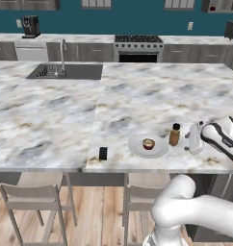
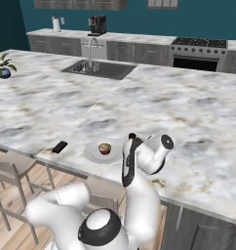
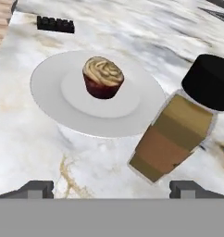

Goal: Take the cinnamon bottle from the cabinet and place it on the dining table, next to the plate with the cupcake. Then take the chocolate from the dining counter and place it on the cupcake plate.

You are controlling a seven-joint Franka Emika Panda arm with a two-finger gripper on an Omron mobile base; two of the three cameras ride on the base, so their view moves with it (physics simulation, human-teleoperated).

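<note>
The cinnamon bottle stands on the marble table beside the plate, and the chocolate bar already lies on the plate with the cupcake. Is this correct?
Not quite. The chocolate lies on the marble table, apart from the plate, as the left base view shows. The cinnamon bottle does stand beside the plate, which holds the cupcake.

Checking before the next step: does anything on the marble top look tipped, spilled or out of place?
Nothing stands out. The black-capped bottle with orange-brown contents stands upright beside the round white plate, the small brown cupcake sits centred on it, and the flat black chocolate bar lies apart.
</note>
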